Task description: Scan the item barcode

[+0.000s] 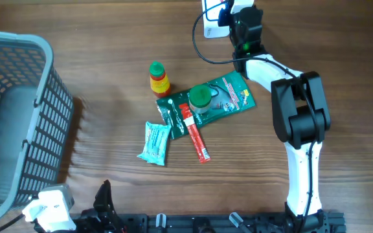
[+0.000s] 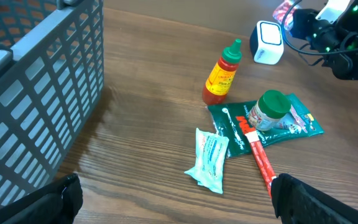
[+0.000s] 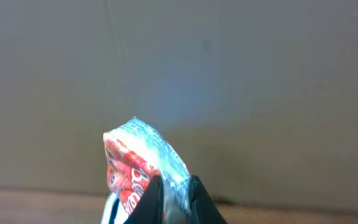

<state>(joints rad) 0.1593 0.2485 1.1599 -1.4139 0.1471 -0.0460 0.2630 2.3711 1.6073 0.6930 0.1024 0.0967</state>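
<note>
L gripper [image 2: 176,186] nearest, jaws wide apart, released. Mid-table we see green pouch [image 1: 235,97], sauce bottle [image 1: 158,79]. Far edge: R gripper [image 3: 174,194] pinches crinkly red-white packet [image 3: 143,167], shiny wrap, just beside white scanner [image 1: 210,21].

Soft, even light; the basket [image 1: 50,126] casts a faint shadow across the counter [image 1: 109,52]; right wrist view dim, background blurred.

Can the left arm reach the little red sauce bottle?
Probably yes. The open left gripper faces the sauce bottle across bare table; only the flat blue packet lies near the path, and the basket stands aside.
</note>
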